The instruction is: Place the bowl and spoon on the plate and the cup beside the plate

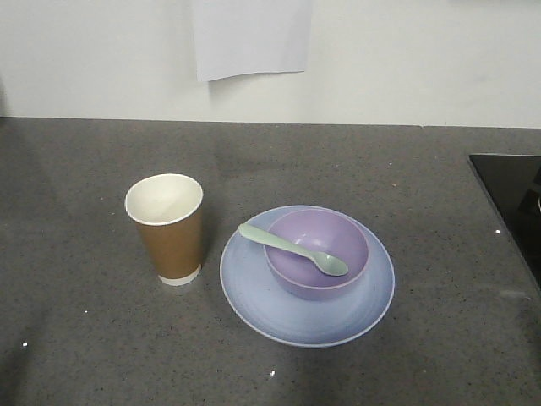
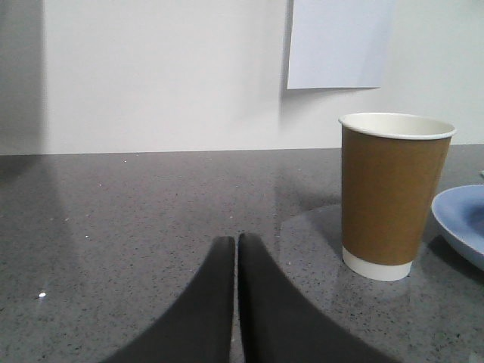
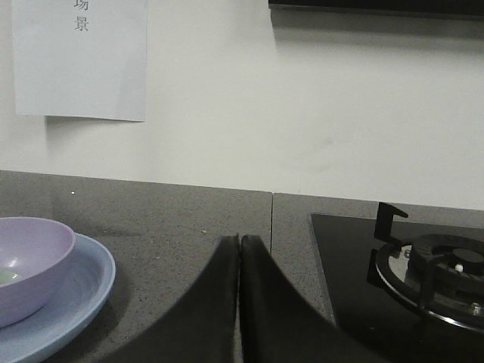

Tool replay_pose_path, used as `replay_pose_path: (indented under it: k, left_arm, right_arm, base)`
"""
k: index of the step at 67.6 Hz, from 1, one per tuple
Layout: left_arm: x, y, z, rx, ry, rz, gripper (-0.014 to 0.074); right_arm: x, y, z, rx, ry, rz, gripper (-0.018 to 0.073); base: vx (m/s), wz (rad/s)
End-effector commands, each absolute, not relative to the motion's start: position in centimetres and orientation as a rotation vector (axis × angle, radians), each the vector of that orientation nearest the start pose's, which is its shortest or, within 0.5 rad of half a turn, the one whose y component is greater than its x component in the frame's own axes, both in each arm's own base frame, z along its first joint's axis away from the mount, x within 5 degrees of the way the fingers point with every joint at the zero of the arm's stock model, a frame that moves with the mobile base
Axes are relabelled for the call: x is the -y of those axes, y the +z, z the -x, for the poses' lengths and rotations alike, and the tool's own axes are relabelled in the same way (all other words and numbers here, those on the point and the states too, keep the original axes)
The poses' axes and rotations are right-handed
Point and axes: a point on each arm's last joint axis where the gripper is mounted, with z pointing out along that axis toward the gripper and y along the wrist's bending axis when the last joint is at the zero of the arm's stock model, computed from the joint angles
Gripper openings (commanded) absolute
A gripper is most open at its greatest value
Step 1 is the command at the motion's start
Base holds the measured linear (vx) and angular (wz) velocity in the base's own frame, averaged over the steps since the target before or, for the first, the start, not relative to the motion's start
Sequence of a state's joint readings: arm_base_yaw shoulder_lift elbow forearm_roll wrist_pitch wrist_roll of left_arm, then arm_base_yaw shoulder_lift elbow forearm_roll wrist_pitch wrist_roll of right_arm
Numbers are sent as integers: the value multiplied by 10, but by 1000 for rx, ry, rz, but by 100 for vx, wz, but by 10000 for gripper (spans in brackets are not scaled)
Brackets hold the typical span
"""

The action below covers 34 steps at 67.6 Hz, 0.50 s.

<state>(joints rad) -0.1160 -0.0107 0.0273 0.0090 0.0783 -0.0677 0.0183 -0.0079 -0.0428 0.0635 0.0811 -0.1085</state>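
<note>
The pale blue plate [image 1: 254, 296] lies on the grey counter with the lavender bowl [image 1: 317, 264] standing on it. A mint-green spoon [image 1: 292, 248] rests across the bowl, scoop inside and handle over the left rim. The brown paper cup [image 1: 166, 228] stands upright just left of the plate. In the left wrist view my left gripper [image 2: 236, 240] is shut with nothing in it, low over the counter, left of the cup [image 2: 393, 197] and the plate's edge [image 2: 461, 223]. My right gripper [image 3: 240, 240] is shut and empty, right of the plate [image 3: 72, 299] and bowl [image 3: 30, 265]. Neither gripper shows in the front view.
A black glass hob [image 1: 511, 199] with a burner and pan support [image 3: 431, 272] occupies the counter's right side. A white wall with a taped paper sheet [image 1: 249, 38] stands behind the counter.
</note>
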Motion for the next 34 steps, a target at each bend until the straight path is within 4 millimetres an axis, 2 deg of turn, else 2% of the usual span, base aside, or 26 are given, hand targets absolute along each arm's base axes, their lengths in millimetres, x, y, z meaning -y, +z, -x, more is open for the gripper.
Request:
replay_pose_path:
  k: [1, 11, 34]
  left_arm:
    - [6, 213, -54, -1470, -156, -28, -6]
    - [6, 213, -54, -1470, -156, -28, -6]
    - [6, 213, -54, -1470, -156, -28, -6]
  right_arm:
    - [-1, 228, -51, -1361, -17, 33, -3]
    - [-1, 212, -54, -1401, -26, 43, -3]
    - [-1, 209, -55, -1430, -31, 48, -3]
  base:
    - [0, 0]
    - [0, 0]
    - [0, 0]
